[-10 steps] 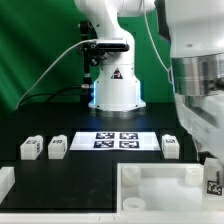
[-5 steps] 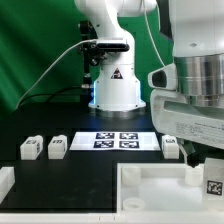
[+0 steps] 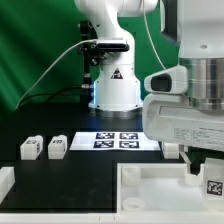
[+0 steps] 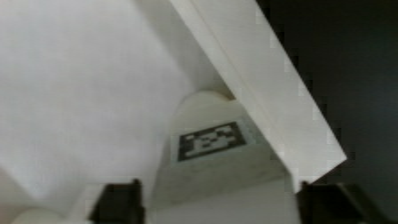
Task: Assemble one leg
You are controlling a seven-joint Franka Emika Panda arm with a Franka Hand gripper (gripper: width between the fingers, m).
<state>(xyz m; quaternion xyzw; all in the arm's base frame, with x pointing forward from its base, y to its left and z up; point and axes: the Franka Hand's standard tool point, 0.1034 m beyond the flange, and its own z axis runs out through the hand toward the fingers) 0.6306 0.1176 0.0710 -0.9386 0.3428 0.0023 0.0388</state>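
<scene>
One leg (image 3: pixel 213 185), a stubby white block with a square tag, stands at the corner of the large white panel (image 3: pixel 150 186) at the exterior view's right. My gripper (image 3: pixel 206 166) hangs just over it, and one dark finger (image 3: pixel 190 160) shows beside it. In the wrist view the leg (image 4: pixel 210 140) lies between my two fingertips (image 4: pixel 119 200), with a thin gap on each side; the gripper (image 4: pixel 222 203) is open around it. Two more legs (image 3: pixel 30 148) (image 3: pixel 57 146) stand on the black table at the left. A fourth leg is partly hidden behind my hand.
The marker board (image 3: pixel 117 140) lies flat in front of the robot base (image 3: pixel 115 85). A white part (image 3: pixel 5 181) sits at the near left edge. The panel has raised corner sockets (image 3: pixel 130 172).
My hand has turned and now partly covers the leg that stood right of the marker board. The leg at the panel's corner has stayed in place.
</scene>
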